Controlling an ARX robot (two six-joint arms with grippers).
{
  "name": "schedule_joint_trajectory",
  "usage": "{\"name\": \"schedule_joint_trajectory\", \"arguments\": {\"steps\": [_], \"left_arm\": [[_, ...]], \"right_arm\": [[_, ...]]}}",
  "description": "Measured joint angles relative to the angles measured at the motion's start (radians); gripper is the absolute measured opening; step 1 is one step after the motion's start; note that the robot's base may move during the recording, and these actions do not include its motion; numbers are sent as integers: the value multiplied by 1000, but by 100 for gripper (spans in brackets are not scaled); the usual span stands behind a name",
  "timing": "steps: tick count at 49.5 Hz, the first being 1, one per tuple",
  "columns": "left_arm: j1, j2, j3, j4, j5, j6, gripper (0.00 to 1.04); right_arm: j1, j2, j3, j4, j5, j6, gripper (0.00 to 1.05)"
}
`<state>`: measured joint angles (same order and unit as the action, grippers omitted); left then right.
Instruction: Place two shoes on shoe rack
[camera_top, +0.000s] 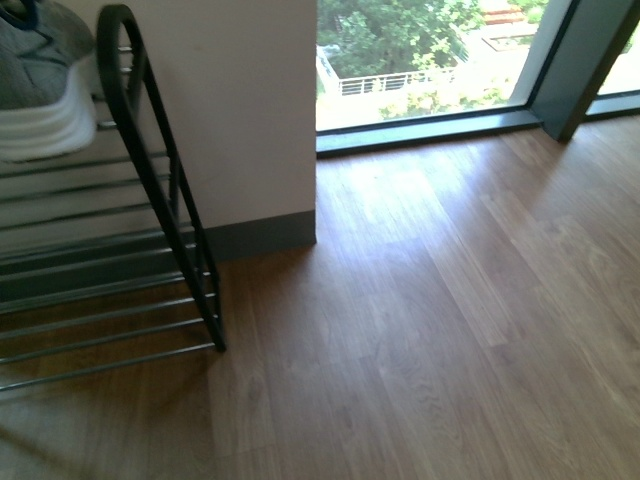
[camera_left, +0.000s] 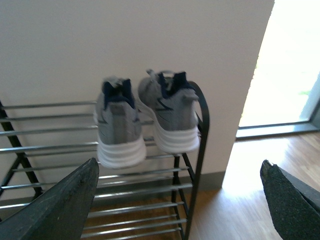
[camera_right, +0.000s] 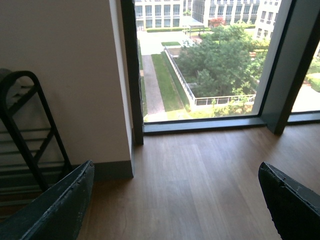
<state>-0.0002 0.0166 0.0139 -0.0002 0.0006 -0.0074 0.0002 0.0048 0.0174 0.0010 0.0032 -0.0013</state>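
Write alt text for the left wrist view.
Two grey shoes with white soles sit side by side, heels toward the camera, on the shoe rack against a pale wall. The open left pincer shows in the foreground.

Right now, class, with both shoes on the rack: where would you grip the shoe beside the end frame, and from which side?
I'd grip the shoe by its heel collar, coming from the open front of the rack. Its heel faces outward, the wall blocks the toe, and the end frame and second shoe crowd its sides.

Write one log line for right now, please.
shoes: both on rack | left gripper: open, empty | right gripper: open, empty
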Motion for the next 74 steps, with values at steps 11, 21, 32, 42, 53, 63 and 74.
{"name": "schedule_joint_trajectory", "arguments": {"steps": [11, 21, 32, 42, 53, 63, 74], "left_arm": [[0, 0, 0, 0, 0, 0, 95], [0, 0, 0, 0, -1, 0, 95], [0, 0, 0, 0, -3, 0, 95], [0, 0, 0, 0, 0, 0, 95], [0, 0, 0, 0, -1, 0, 95], [0, 0, 0, 0, -1, 0, 95], [0, 0, 0, 0, 0, 0, 95]], "right_arm": [[0, 0, 0, 0, 0, 2, 95], [-1, 0, 0, -1, -3, 2, 95], [0, 0, 0, -2, -4, 1, 95], [0, 0, 0, -2, -3, 2, 95], [0, 0, 0, -2, -3, 2, 95], [0, 0, 0, -2, -3, 2, 95], [0, 0, 0, -1, -3, 2, 95]]}}
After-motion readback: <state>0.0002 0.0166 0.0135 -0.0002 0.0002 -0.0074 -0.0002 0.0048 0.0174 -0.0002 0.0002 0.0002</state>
